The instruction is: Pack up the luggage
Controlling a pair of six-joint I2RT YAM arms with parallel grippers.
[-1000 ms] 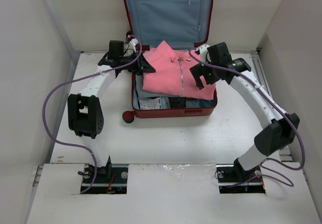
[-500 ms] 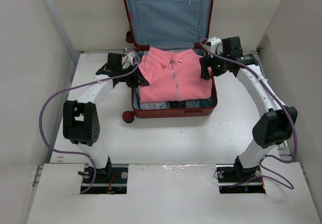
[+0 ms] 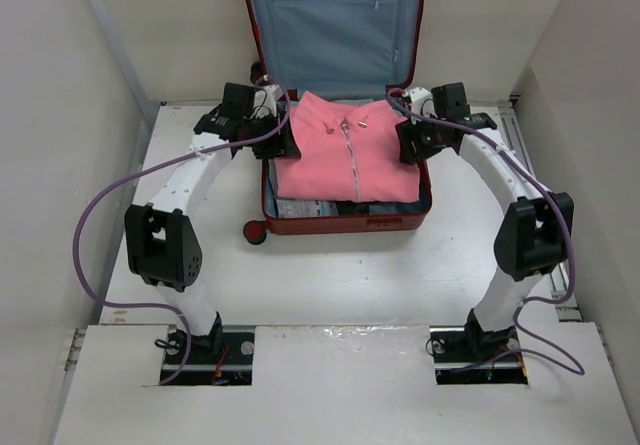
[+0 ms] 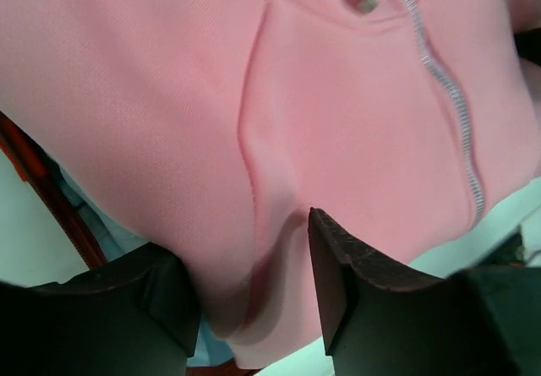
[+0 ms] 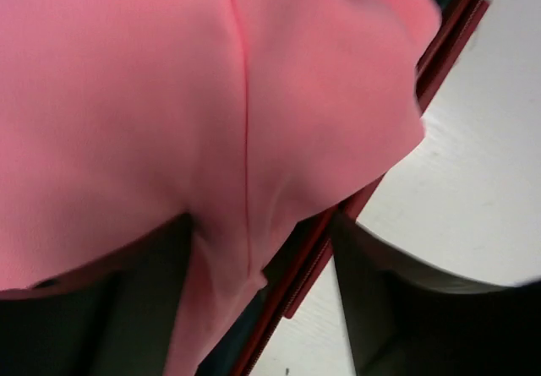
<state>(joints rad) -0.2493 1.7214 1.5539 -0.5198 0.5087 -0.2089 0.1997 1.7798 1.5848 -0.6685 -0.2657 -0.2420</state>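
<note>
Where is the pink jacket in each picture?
Top external: the pink jacket lies in the middle, inside the open luggage.
Left wrist: the pink jacket fills nearly the whole picture, its zipper at the upper right.
Right wrist: the pink jacket fills the left and top.
Shared landmark: the luggage's dark-red rim, at the far left in the left wrist view and slanting down the right in the right wrist view.

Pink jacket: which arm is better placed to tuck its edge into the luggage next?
Right, probably. The right tool straddles the edge of the pink jacket where it drapes over the luggage rim, ready to pinch it. The left tool straddles a fold inside the rim.
</note>
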